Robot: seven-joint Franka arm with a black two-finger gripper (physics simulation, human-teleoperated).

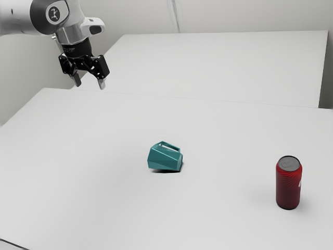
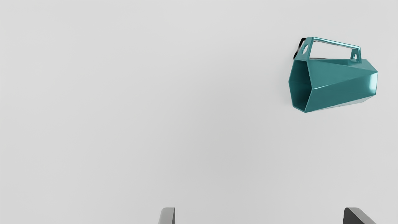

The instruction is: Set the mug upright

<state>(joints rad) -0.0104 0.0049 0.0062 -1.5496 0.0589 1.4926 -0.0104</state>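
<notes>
Mug [image 2: 342,82] on its side: you look to be at the reach. Your fingers [image 2: 168,216] stand wide, nothing between them; the gripper [image 1: 89,83] hangs above the table [image 1: 223,208], well apart from the mug. Outward from there, the mug lies on the table, its mouth [image 2: 300,85] toward the exterior view's left. Next you'd want to come over and down, close on it, then turn it mouth up. Farther off, a red can [image 1: 289,182] stands upright. The mug's underside is hidden from you, and you can't tell whether the black sliver [image 2: 298,49] by its handle [image 2: 337,42] is shadow. In the wrist view, your fingers are cut off below the tips.
</notes>
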